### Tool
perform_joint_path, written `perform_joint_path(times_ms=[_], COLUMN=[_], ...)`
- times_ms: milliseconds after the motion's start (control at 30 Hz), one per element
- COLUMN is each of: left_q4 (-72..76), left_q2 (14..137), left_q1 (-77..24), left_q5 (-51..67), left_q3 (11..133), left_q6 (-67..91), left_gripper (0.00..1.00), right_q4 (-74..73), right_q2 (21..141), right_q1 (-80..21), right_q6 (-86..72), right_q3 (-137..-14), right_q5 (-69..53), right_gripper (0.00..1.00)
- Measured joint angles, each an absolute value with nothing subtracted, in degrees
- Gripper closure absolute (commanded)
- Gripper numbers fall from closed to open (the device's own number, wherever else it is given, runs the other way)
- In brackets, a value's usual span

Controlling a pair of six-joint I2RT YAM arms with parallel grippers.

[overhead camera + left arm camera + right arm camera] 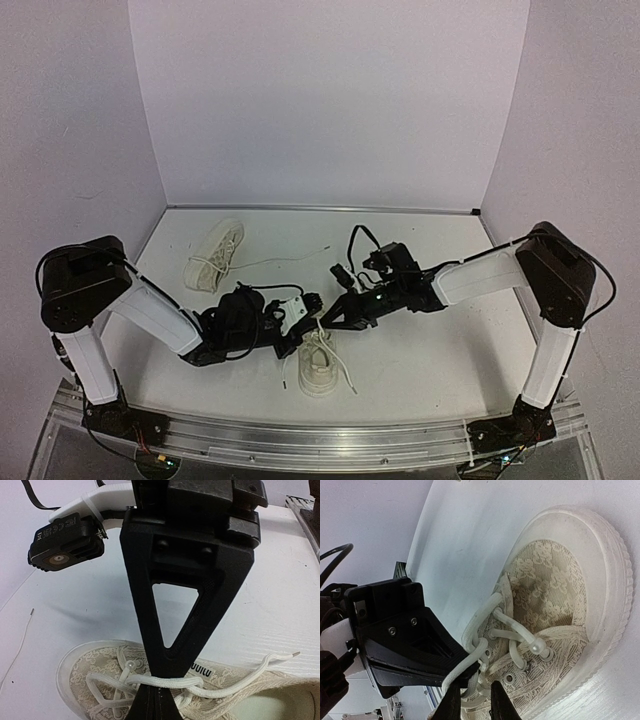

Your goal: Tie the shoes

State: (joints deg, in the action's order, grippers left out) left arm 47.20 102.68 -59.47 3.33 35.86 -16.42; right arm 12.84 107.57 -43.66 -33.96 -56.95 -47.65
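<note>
One cream lace-patterned shoe (320, 368) stands at the front centre, toe toward the arms; it also shows in the left wrist view (92, 667) and the right wrist view (555, 580). The second shoe (215, 255) lies at the back left, laces loose. My left gripper (311, 310) (156, 702) is shut on a white lace (170, 681) (462, 665) over the near shoe's eyelets. My right gripper (327, 320) (476, 702) is just opposite, tip to tip with the left. Its jaws stand a little apart around the laces. The rest of the lace's path is hidden by the grippers.
A thin lace end (290, 258) trails right from the back shoe across the white table (430, 350). White walls close the back and sides. A metal rail (320, 440) runs along the near edge by the arm bases.
</note>
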Motion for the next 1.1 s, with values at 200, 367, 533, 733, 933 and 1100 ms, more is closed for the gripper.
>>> perform_joint_path(times_ms=[200,367,533,733,933,1100], left_q4=[49.13,50.01,50.06,49.65,42.53,32.14], left_q2=[104.07,104.47,104.49,104.45,99.43,91.33], left_q1=[-59.61,-59.62,-59.61,-59.63,-59.86,-59.83], left_q5=[3.33,3.25,3.12,3.12,3.38,3.56], left_q3=[35.86,35.86,35.86,35.87,36.02,37.92], left_q6=[-16.36,-16.14,-15.97,-16.01,-16.79,-17.96], left_gripper=[1.00,1.00,1.00,0.93,0.82,0.70], right_q4=[13.12,13.90,14.13,14.45,14.74,14.77], right_q2=[107.57,107.57,107.59,107.59,107.59,107.57], right_q1=[-43.66,-43.64,-43.42,-43.31,-43.33,-43.33], right_q6=[-34.45,-34.98,-35.57,-35.60,-35.44,-35.36], right_q3=[-56.45,-56.45,-56.34,-55.97,-54.22,-53.95], right_q5=[-48.32,-49.18,-49.36,-49.37,-49.01,-48.72], right_gripper=[0.83,0.91,1.00,1.00,1.00,1.00])
